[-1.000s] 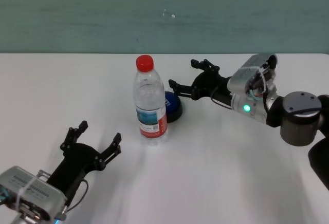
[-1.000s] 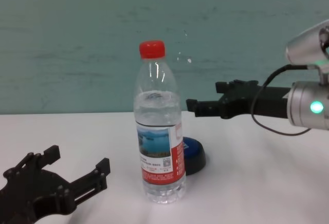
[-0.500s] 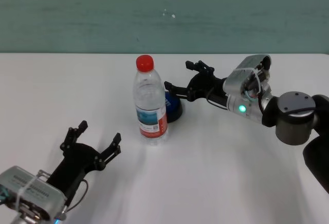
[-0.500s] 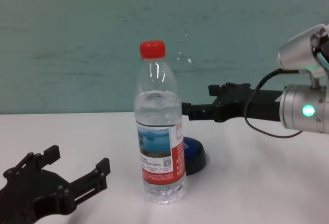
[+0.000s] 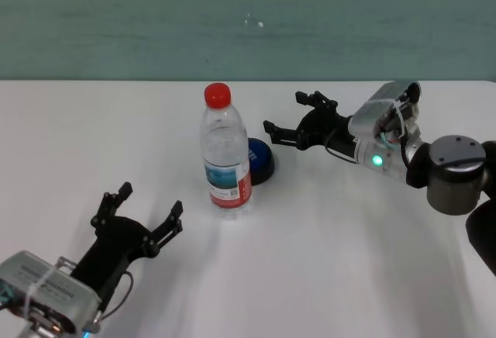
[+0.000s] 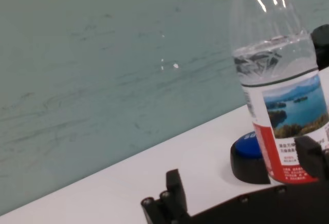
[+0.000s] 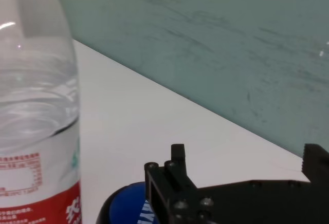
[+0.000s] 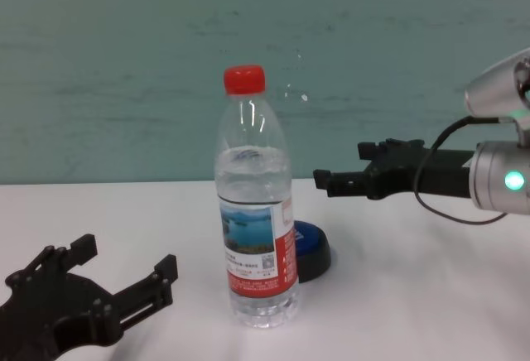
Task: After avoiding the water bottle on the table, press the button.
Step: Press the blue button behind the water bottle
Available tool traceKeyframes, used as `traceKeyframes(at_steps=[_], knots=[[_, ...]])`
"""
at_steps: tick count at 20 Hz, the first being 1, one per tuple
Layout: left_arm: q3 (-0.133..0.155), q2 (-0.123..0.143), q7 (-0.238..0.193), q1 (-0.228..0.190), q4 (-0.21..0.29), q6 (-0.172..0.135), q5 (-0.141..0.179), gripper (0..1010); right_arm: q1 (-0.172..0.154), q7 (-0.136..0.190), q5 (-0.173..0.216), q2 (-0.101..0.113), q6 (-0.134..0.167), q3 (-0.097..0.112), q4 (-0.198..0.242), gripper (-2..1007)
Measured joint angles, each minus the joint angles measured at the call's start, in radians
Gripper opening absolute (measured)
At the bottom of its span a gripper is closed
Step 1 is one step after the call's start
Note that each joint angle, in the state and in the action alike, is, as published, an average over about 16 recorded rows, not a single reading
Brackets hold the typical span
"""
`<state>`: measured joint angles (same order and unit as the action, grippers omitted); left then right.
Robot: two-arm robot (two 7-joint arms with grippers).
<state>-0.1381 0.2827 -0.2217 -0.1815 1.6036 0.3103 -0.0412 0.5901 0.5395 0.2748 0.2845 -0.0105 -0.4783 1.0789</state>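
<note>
The water bottle point(image 5: 225, 156), clear with a red cap, stands upright on the white table point(image 5: 349, 260). The blue-domed button point(image 5: 260, 160) sits just behind and right of it, partly hidden by it in the chest view point(image 8: 314, 250). My right gripper point(image 5: 284, 113) is open and empty, hovering above and to the right of the button, clear of the bottle point(image 8: 255, 228). Its wrist view shows the button point(image 7: 126, 206) below its fingers point(image 7: 177, 178) and the bottle point(image 7: 36, 106) beside it. My left gripper point(image 5: 151, 201) is open and empty at the near left.
A teal wall runs along the table's far edge. The left wrist view shows the bottle point(image 6: 280, 80) and the button point(image 6: 245, 154) beyond the left fingers point(image 6: 174, 190). Bare tabletop lies in front of and to the right of the bottle.
My right gripper reached left over the button toward the bottle half a second ago, then drew back to the right. The bottle, button and left arm have not moved.
</note>
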Motion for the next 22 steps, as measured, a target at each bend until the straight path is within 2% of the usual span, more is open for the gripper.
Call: traceKeyframes(at_steps=[12, 22], knots=[[0.0, 0.0, 0.0, 0.0, 0.0, 0.0, 0.0, 1000, 0.063, 0.03, -0.013, -0.035, -0.028, -0.012, -0.115, 1004], [0.0, 0.0, 0.0, 0.0, 0.0, 0.0, 0.0, 1000, 0.081, 0.046, -0.019, -0.057, -0.041, -0.019, -0.176, 1004]])
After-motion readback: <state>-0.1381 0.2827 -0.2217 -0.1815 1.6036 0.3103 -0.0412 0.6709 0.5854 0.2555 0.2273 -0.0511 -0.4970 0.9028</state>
